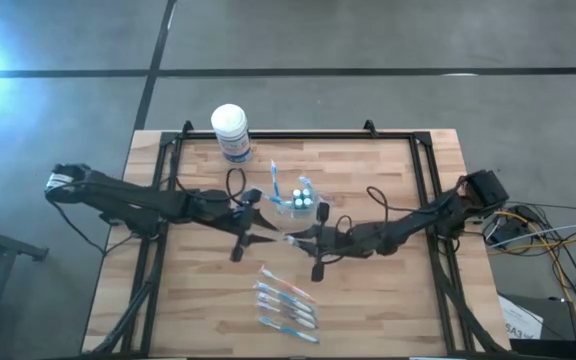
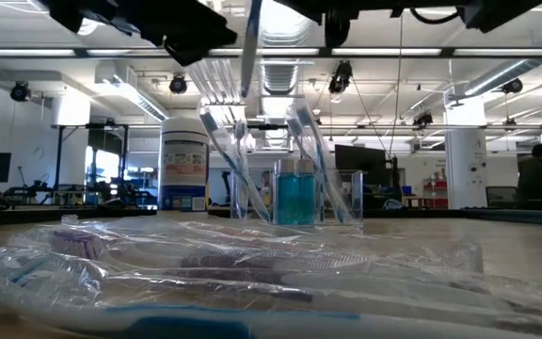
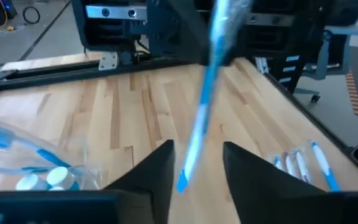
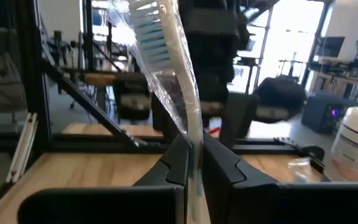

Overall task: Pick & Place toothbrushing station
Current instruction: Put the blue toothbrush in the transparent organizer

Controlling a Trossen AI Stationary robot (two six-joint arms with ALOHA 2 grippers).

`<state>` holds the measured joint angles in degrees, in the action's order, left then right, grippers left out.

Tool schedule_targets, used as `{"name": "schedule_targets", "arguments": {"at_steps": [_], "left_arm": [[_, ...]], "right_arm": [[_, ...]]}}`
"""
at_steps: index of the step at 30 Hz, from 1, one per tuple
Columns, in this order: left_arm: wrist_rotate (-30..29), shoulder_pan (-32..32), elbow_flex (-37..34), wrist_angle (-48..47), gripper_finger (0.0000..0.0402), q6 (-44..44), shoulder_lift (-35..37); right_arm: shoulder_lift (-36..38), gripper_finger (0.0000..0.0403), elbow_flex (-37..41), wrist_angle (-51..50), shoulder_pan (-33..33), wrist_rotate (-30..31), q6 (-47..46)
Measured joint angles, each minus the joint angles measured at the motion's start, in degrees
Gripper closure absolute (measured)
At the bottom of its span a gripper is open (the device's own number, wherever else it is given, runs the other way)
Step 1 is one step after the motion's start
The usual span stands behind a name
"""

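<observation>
Blue-and-white toothbrush (image 4: 178, 93), white tub (image 1: 230, 132) with blue label, light wood table (image 1: 388, 290).

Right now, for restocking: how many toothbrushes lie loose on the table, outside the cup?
5, as far as shows: wrapped toothbrushes side by side in a row near the front edge of the table. Their wrappers overlap, so another may be hidden.

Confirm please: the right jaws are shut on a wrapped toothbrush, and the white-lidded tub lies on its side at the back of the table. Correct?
Not quite. The tub stands upright, as the low view shows. The rest holds: the right gripper is shut on a wrapped toothbrush.
</observation>
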<state>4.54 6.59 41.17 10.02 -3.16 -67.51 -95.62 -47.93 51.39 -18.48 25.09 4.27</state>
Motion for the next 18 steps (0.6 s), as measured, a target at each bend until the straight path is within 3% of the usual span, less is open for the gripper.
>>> {"name": "schedule_targets", "arguments": {"at_steps": [4,9,14,18], "left_arm": [[0.5,0.0,-0.1,-5.3,0.0236,0.1,5.8],[0.6,0.0,-0.6,-16.0,0.0238,-1.0,13.9],[0.7,0.0,-6.1,-17.3,0.0264,-1.3,22.9],[0.7,0.0,-12.5,-16.0,0.0311,-0.8,31.5]], "right_arm": [[4.6,0.0388,0.2,-7.3,0.0,0.5,-0.8],[13.2,0.0389,0.9,-21.6,0.0,0.4,-3.6],[23.6,0.0389,4.7,-28.5,0.0,0.5,-5.9],[32.7,0.0389,10.2,-29.8,0.0,0.4,-8.8]]}}
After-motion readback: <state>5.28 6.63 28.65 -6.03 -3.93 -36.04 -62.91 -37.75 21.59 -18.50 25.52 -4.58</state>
